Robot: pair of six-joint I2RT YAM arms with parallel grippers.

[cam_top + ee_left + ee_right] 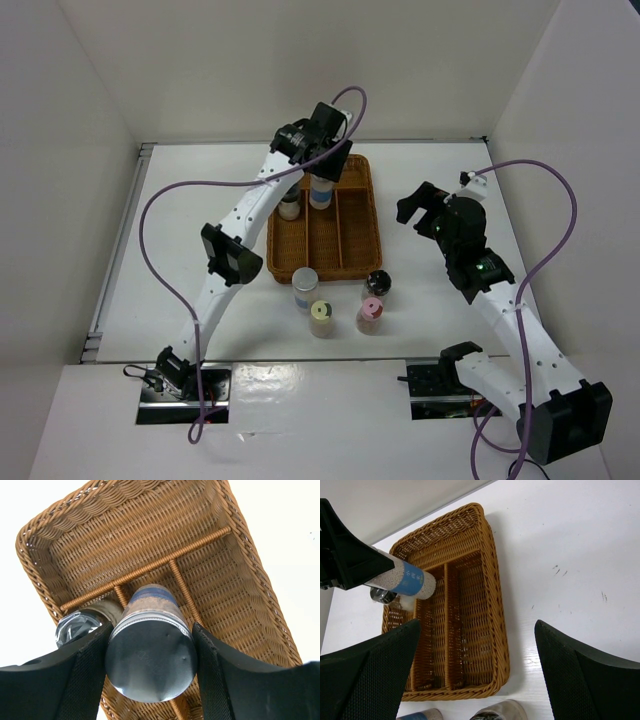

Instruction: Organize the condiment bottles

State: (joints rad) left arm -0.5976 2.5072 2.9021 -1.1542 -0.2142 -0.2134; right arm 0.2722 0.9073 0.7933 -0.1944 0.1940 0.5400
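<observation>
The left claw pinches a blue-labelled jar by its silver cap, one finger pressed to each side. The jar hangs below the claw over the far half of the wicker tray. From the wrist view it points down near where the tray's dividers meet. It cannot be told whether its base touches the wicker. A second jar stands in the tray just beside the held one, on the side away from the right claw.

The right claw hovers with jaws spread wide and nothing between them, above bare bench beside the tray. Four more jars stand on the bench outside the tray's near end, between the two arms and nearer their bases than either claw: silver-capped, yellow-green-capped, pink-capped and black-capped. The black-capped one stands closest to the right claw.
</observation>
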